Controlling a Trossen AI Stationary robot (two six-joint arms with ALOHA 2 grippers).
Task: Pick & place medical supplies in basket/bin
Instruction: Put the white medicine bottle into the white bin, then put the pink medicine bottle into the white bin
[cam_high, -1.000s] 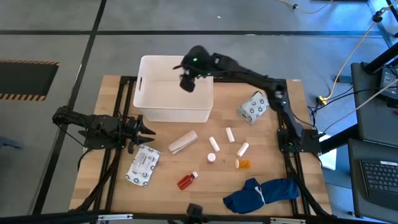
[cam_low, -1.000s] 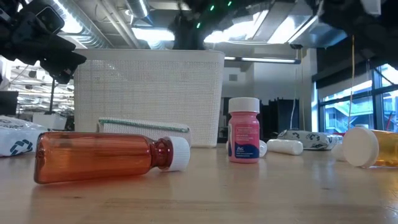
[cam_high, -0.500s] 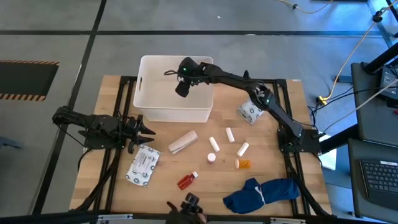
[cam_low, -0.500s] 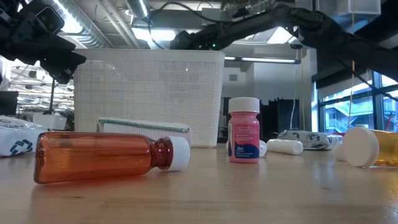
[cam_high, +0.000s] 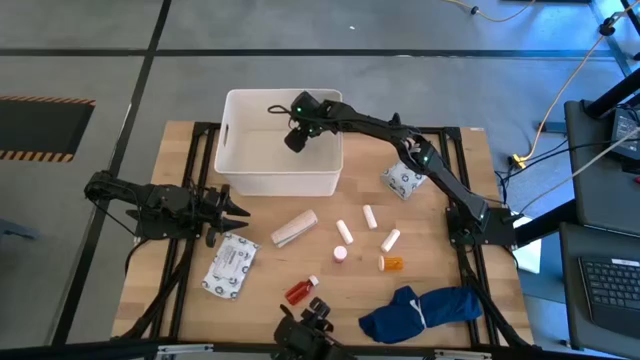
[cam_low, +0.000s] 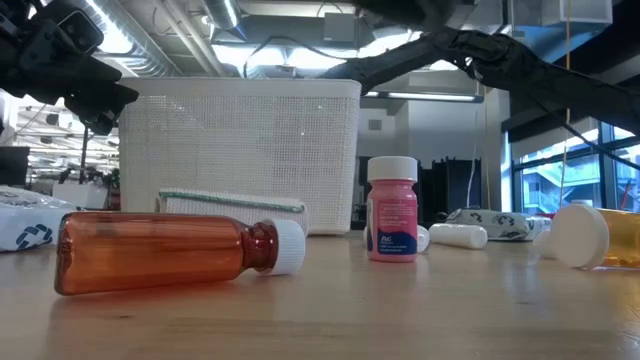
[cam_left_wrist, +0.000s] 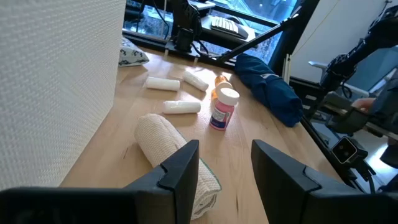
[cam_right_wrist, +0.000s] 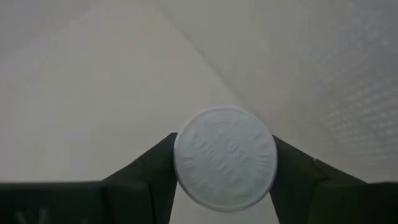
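**Capped bottle held inside the tub**

While the left hand (cam_high: 232, 212) waits with fingers parted beside the printed packet (cam_high: 229, 268), the right hand (cam_right_wrist: 225, 163) grips a white-capped bottle (cam_right_wrist: 225, 158) inside the white tub (cam_high: 236, 165); its cap lettering is unreadable, its body hidden.

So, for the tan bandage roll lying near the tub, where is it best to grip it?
Probably across the middle of the bandage roll, from straight above. It lies flat on its side with bare wood along both long flanks, so fingers could close across its narrow width.
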